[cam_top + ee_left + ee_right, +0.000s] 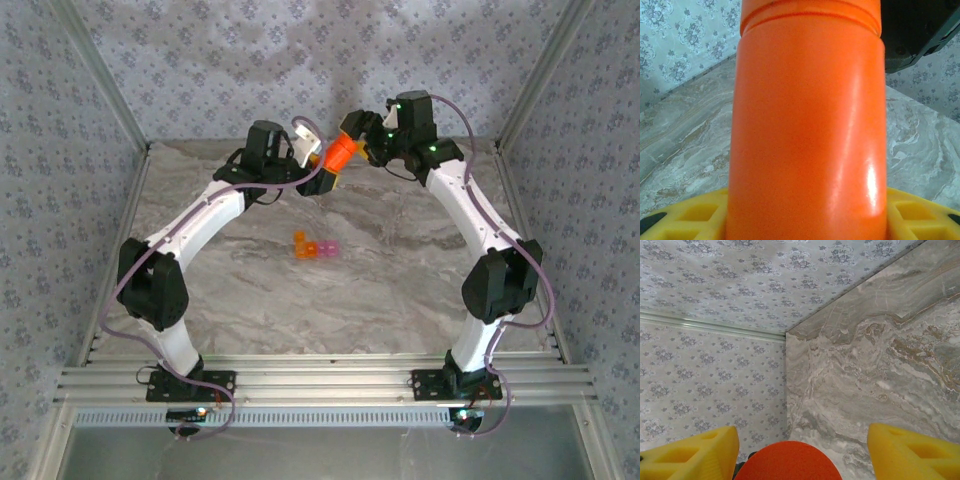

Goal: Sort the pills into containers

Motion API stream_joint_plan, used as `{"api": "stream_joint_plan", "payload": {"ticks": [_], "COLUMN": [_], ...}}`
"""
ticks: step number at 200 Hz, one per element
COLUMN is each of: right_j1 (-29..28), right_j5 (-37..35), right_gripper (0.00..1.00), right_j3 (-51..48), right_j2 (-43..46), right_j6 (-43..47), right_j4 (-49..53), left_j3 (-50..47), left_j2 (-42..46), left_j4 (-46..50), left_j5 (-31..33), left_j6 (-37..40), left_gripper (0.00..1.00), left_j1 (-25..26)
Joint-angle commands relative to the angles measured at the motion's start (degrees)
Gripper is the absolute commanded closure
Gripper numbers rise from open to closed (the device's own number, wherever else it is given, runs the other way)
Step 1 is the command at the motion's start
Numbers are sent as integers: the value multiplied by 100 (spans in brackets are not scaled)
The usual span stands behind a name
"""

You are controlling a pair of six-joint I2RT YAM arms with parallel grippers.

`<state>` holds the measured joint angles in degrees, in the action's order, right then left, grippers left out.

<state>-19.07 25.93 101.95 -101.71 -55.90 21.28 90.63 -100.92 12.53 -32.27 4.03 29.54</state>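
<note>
Yellow fingers (687,217) of the left gripper (323,167) press on both sides of the orange bottle (810,125), so this gripper is closed on the bottle's body and holds it above the marble table (400,290). In the top view the bottle hangs tilted in the air near the far edge of the table, between the two wrists, and its upper end points to the right gripper (366,136). The fingers (912,450) of the right gripper stand open, one on each side of the round orange cap (787,464). In the right wrist view a clear gap shows between the cap and the finger at the right side of the picture. The other finger is very near to the cap, and I cannot tell if it touches. The containers (316,248), one orange and one pink and joined together, lie on the table near its middle. They are well apart from both grippers and nearer to the arm bases than the bottle is. Whether any pills are inside them is too small to tell.
</note>
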Motion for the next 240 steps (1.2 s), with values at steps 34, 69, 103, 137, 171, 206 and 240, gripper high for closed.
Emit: {"api": "stream_joint_plan", "payload": {"ticks": [34, 69, 103, 137, 171, 206, 240], "right_j1": [-103, -164, -160, 45, 379, 358, 394], "right_j5": [281, 314, 297, 736, 1480, 1637, 1000], "right_gripper": [33, 37, 50, 55, 53, 37, 16], "right_j3": [79, 14, -204, -912, -1757, -1396, -1144], "right_j2": [134, 216, 364, 567, 718, 693, 868], "right_j6": [126, 123, 269, 580, 350, 472, 480], "right_j4": [75, 63, -2, -1192, -3397, -3071, -2119], "left_j3": [262, 253, 234, 130, -236, -185, -122], "left_j2": [-15, 2, 29, 99, 226, 292, 310], "left_j4": [-120, -120, -135, -451, -1674, -1561, -1109], "left_j5": [-104, -106, -117, -478, -1314, -1367, -1064], "left_j6": [82, 79, 57, -296, -1521, -1512, -1085], "left_gripper": [100, 100, 100, 100, 100, 100, 100], "left_j1": [14, 19, 26, -56, -367, -388, -346]}}
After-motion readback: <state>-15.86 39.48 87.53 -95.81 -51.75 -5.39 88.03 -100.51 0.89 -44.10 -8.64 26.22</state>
